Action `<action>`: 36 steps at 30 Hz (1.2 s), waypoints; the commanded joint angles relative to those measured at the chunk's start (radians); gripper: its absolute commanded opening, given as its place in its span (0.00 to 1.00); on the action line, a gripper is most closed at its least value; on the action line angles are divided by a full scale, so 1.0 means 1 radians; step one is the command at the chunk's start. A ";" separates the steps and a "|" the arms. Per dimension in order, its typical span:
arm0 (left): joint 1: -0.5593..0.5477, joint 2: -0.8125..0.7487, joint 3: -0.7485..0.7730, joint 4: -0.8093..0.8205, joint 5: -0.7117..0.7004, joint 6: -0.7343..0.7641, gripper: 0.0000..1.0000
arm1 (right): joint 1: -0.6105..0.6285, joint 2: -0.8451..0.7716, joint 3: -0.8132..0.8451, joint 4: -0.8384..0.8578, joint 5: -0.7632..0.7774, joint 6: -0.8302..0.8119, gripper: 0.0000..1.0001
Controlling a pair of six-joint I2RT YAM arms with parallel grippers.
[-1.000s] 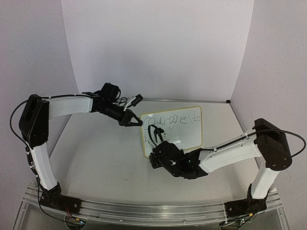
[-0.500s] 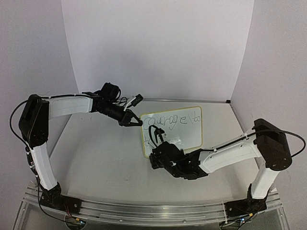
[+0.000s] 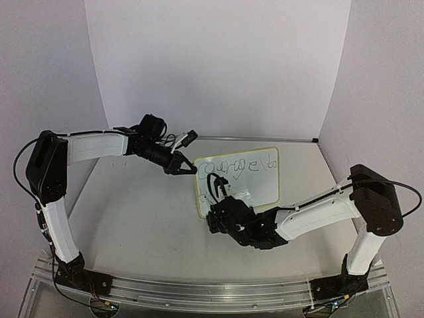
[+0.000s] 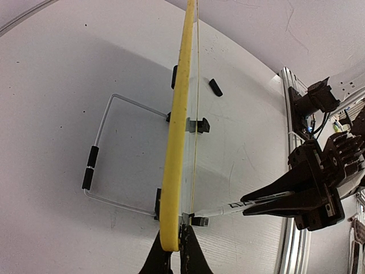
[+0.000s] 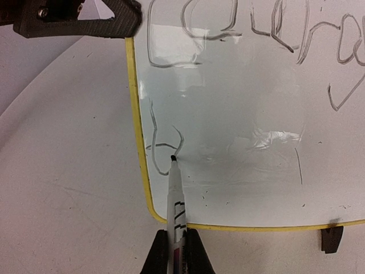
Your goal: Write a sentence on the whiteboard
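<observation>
The whiteboard (image 3: 248,185) stands tilted on the table, its yellow rim (image 4: 177,131) edge-on in the left wrist view. The sentence (image 3: 237,166) runs along the top in dark cursive (image 5: 274,28), with a short start of a second line (image 5: 162,142) at the lower left. My left gripper (image 3: 191,169) (image 4: 175,254) is shut on the board's upper left corner. My right gripper (image 3: 217,202) (image 5: 177,254) is shut on a white marker (image 5: 175,197). The marker tip (image 5: 173,158) touches the board on the second line.
A wire stand (image 4: 105,123) with black sleeves props the board from behind, and black clip feet (image 4: 199,125) (image 5: 332,238) sit on its lower rim. A small black cap (image 4: 215,87) lies on the table beyond. White walls (image 3: 218,66) enclose the back and sides.
The right gripper has shifted very slightly at the board's lower left with the marker on the surface. The left arm and the board have stayed put.
</observation>
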 commanded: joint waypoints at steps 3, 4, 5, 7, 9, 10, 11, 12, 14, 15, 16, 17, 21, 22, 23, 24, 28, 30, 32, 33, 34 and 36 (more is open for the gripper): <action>-0.002 -0.029 -0.002 0.004 -0.110 0.076 0.00 | -0.012 -0.026 -0.014 0.043 0.074 -0.002 0.00; -0.003 -0.029 -0.002 0.005 -0.110 0.076 0.00 | -0.013 -0.028 -0.017 0.043 0.078 -0.002 0.00; -0.002 -0.029 -0.001 0.005 -0.110 0.076 0.00 | -0.013 -0.029 -0.019 0.043 0.081 -0.002 0.00; -0.002 -0.027 -0.001 0.004 -0.110 0.076 0.00 | -0.013 -0.030 -0.022 0.041 0.086 -0.001 0.00; -0.002 -0.027 -0.001 0.004 -0.110 0.077 0.00 | -0.012 -0.029 -0.022 0.032 0.092 0.006 0.00; -0.002 -0.027 -0.001 0.005 -0.110 0.077 0.00 | -0.012 -0.028 -0.022 0.023 0.096 0.012 0.00; -0.002 -0.027 -0.001 0.004 -0.109 0.076 0.00 | -0.013 -0.028 -0.023 0.014 0.100 0.017 0.00; -0.002 -0.027 -0.001 0.004 -0.110 0.076 0.00 | -0.012 -0.028 -0.025 0.009 0.104 0.025 0.00; -0.002 -0.027 -0.001 0.004 -0.110 0.076 0.00 | -0.013 -0.030 -0.029 0.001 0.107 0.033 0.00; -0.002 -0.027 -0.001 0.003 -0.110 0.076 0.00 | -0.013 -0.029 -0.029 -0.004 0.109 0.037 0.00; -0.002 -0.027 -0.001 0.003 -0.109 0.076 0.00 | -0.013 -0.029 -0.029 -0.009 0.111 0.041 0.00; -0.002 -0.027 -0.001 0.002 -0.110 0.075 0.00 | -0.013 -0.029 -0.028 -0.013 0.111 0.043 0.00; -0.003 -0.028 -0.001 0.002 -0.110 0.075 0.00 | -0.013 -0.024 -0.024 -0.027 0.110 0.053 0.00; -0.003 -0.029 -0.001 0.002 -0.111 0.076 0.00 | -0.013 -0.023 -0.023 -0.029 0.108 0.053 0.00; -0.003 -0.030 -0.001 0.002 -0.111 0.076 0.00 | -0.013 -0.025 -0.024 -0.029 0.108 0.053 0.00; -0.003 -0.030 -0.001 0.002 -0.111 0.076 0.00 | -0.013 -0.027 -0.025 -0.029 0.108 0.052 0.00; -0.004 -0.031 -0.001 0.003 -0.111 0.076 0.00 | -0.012 -0.067 -0.054 0.024 0.089 0.012 0.00; -0.004 -0.030 -0.001 0.002 -0.112 0.076 0.00 | -0.012 -0.096 -0.075 0.069 0.062 -0.017 0.00; -0.003 -0.030 -0.001 0.003 -0.112 0.077 0.00 | -0.013 -0.116 -0.084 0.102 0.039 -0.044 0.00; -0.004 -0.030 -0.001 0.003 -0.112 0.077 0.00 | -0.013 -0.119 -0.084 0.108 0.031 -0.051 0.00; -0.004 -0.030 -0.001 0.003 -0.113 0.077 0.00 | -0.013 -0.122 -0.083 0.113 0.025 -0.058 0.00; -0.004 -0.031 -0.001 0.003 -0.113 0.076 0.00 | -0.013 -0.115 -0.074 0.116 0.029 -0.068 0.00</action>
